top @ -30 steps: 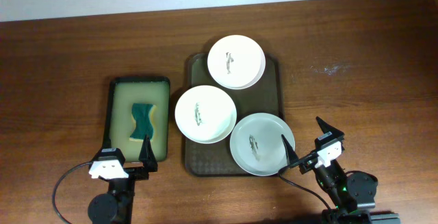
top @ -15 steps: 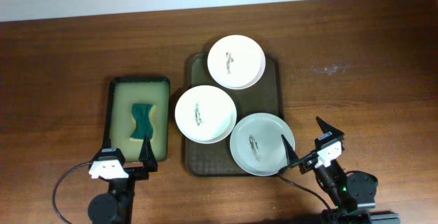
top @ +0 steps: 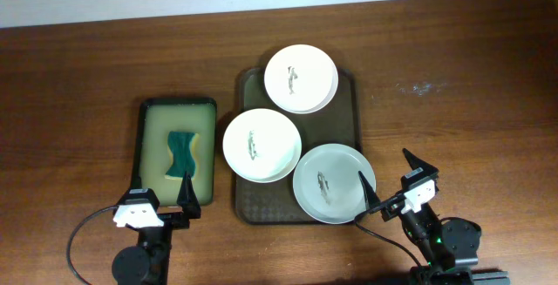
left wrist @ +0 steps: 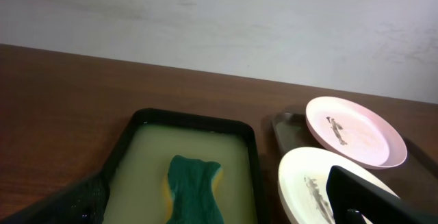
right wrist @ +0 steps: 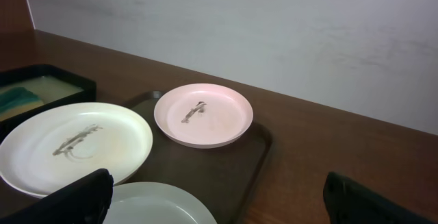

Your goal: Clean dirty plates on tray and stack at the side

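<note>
The wooden table (top: 87, 67) carries everything; on it the dark brown tray (top: 345, 125) holds all three white plates, too crowded to lie flat inside, so each overhangs the rim: far (top: 301, 78), middle (top: 261, 145), near (top: 334, 183); every one shows its dark smear, so nothing looks wiped or stacked yet; left of it the smaller tray (top: 142, 145) keeps yellowish liquid (presumably soapy) with the green sponge (top: 181, 153) soaking, ready for wiping; the left gripper (top: 159, 198) sits just before the sponge, the right gripper (top: 384, 166) beside the near plate; both have fingers spread apart, empty
</note>
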Action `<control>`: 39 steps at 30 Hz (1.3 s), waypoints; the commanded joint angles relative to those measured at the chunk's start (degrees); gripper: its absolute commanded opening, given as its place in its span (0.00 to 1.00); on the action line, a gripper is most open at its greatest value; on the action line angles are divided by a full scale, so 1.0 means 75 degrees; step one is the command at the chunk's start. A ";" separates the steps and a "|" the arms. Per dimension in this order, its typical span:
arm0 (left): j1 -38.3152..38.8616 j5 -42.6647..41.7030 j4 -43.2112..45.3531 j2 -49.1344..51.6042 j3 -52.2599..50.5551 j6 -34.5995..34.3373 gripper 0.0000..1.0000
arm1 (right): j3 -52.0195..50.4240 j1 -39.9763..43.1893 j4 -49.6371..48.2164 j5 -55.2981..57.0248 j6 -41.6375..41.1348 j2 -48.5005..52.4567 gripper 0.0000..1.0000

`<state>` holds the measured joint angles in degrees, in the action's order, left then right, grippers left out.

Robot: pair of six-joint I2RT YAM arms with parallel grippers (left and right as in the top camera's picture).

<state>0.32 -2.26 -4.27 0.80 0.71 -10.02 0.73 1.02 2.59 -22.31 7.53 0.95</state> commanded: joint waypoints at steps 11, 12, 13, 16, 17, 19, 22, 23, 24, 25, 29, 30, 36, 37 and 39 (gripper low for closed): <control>-0.0038 0.0079 -0.0044 -0.0055 -0.0023 0.0096 0.99 | -0.0055 -0.0035 0.0026 0.0012 -0.0003 -0.0029 0.98; -0.0038 0.0079 -0.0044 -0.0055 -0.0023 0.0096 1.00 | -0.0055 -0.0035 0.0026 0.0012 -0.0003 -0.0029 0.98; -0.0038 0.0079 -0.0044 -0.0055 -0.0023 0.0096 0.99 | -0.0055 -0.0035 0.0026 0.0012 -0.0003 -0.0029 0.98; -0.0038 0.0676 -0.0041 -0.0052 -0.0023 0.0184 1.00 | -0.0055 -0.0035 -0.0015 0.0029 0.0003 -0.0029 0.98; -0.0038 0.0673 -0.0041 -0.0052 -0.0023 0.0184 0.99 | -0.0055 -0.0035 -0.0175 0.0096 -0.0003 -0.0029 0.98; -0.0038 0.0676 -0.0041 -0.0052 -0.0023 0.0184 0.99 | -0.0055 -0.0035 -0.0055 0.0096 -0.0003 -0.0029 0.98; -0.0029 -0.0216 0.0554 -0.0052 -0.0023 0.0178 0.99 | -0.0055 -0.0035 -0.0087 -0.0414 -0.0210 -0.0029 0.98; -0.0029 -0.0516 0.0685 -0.0052 -0.0023 0.0178 0.99 | -0.0003 -0.0035 -0.0122 -0.0428 -0.0702 -0.0029 0.98; -0.0029 -0.0595 0.0889 -0.0052 0.0029 0.0178 0.99 | 0.0291 -0.0035 -0.0023 -0.0597 -0.0731 -0.0026 0.98; -0.0029 -0.0595 0.0857 0.0047 0.0391 0.0178 0.99 | 0.0880 -0.0035 0.0358 -0.0530 -0.0726 0.0055 0.98; -0.0029 -0.0839 -0.1279 0.3127 0.3739 0.0329 0.99 | 0.4884 -0.0035 0.3366 -0.0536 -0.0726 0.2926 0.98; -0.0029 -0.1119 -0.1883 0.4065 0.4625 0.0522 0.99 | 0.5802 -0.0035 0.4208 -0.0542 -0.0729 0.3774 0.98; -0.0029 -0.1696 -0.6225 0.9390 0.9084 0.0522 0.99 | 0.8562 -0.0035 0.6493 -0.1918 -0.1326 0.7994 0.98; -0.0029 -0.1521 -0.6455 0.9841 0.9052 0.0522 1.00 | 0.8562 -0.0035 0.6749 -0.1941 -0.1323 0.8242 0.97; -0.0029 -0.0793 -0.6749 1.1310 0.8982 0.0519 0.89 | 0.8559 -0.0035 0.7659 -0.1702 -0.1314 0.8804 0.80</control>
<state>0.23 -12.45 -54.48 77.62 68.16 -6.83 64.55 1.02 57.30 -35.05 -1.83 64.93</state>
